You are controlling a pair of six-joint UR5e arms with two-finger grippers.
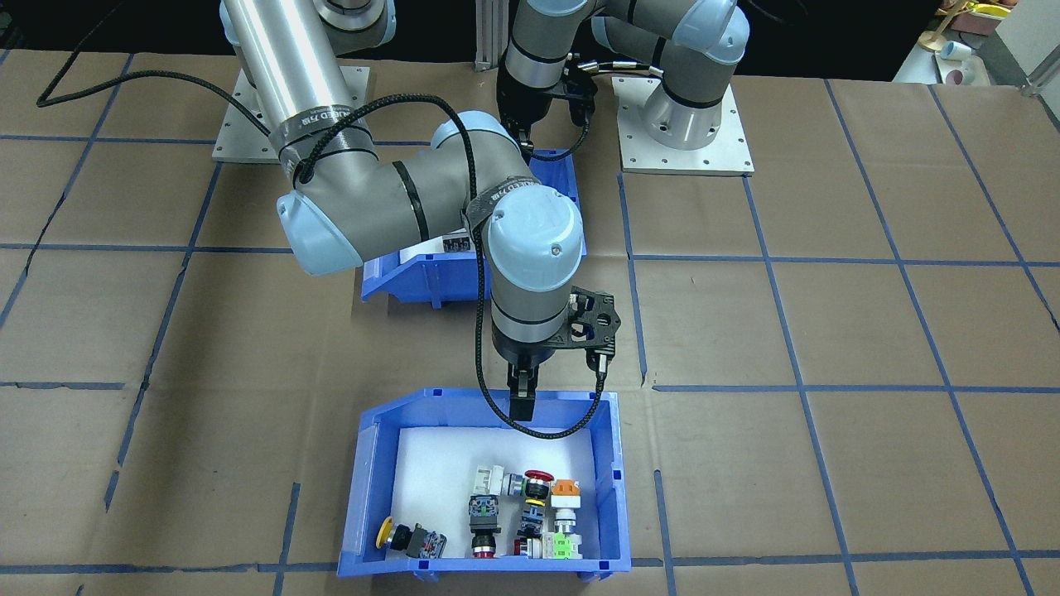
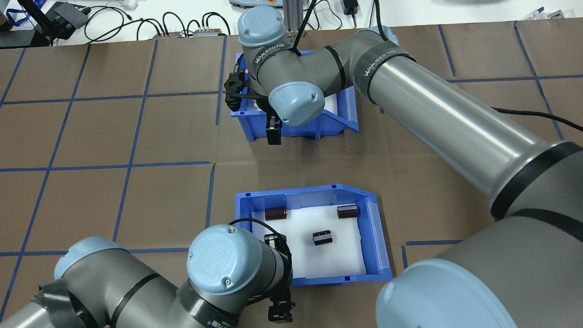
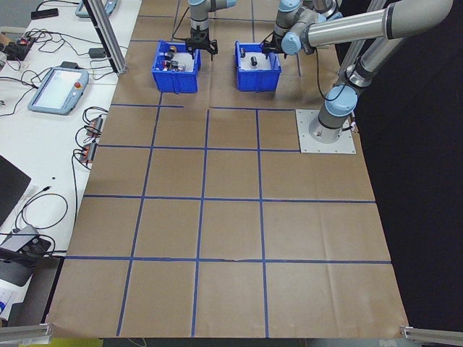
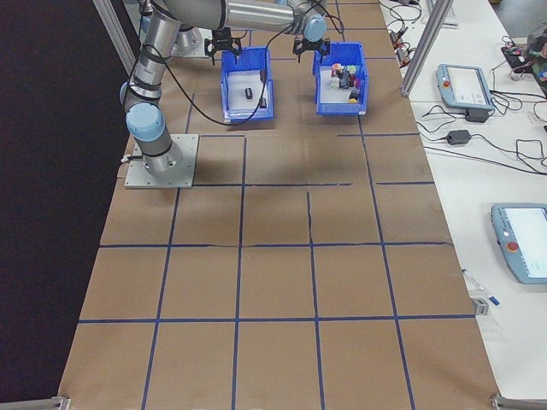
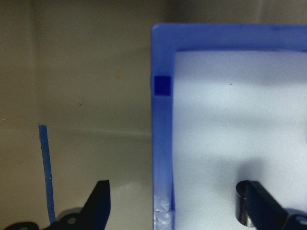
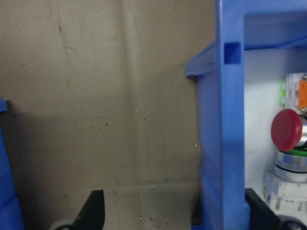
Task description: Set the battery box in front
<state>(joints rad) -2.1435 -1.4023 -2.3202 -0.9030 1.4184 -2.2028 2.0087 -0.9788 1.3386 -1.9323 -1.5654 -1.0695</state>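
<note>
Battery box (image 2: 314,278), near the robot's base behind the switch bin (image 1: 613,463): its wall is straddled by the open left gripper (image 5: 175,206), the open right gripper (image 6: 172,211) being likewise placed at the switch bin.

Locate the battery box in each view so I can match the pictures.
Front-facing: upper centre, mostly behind the right arm, battery box.
Overhead: lower centre.
Exterior left: top, right-hand bin.
Exterior right: top, left-hand bin.
Left wrist: its wall fills the right.
Right wrist: not identifiable.
Shared landmark: switch bin opposite.
</note>
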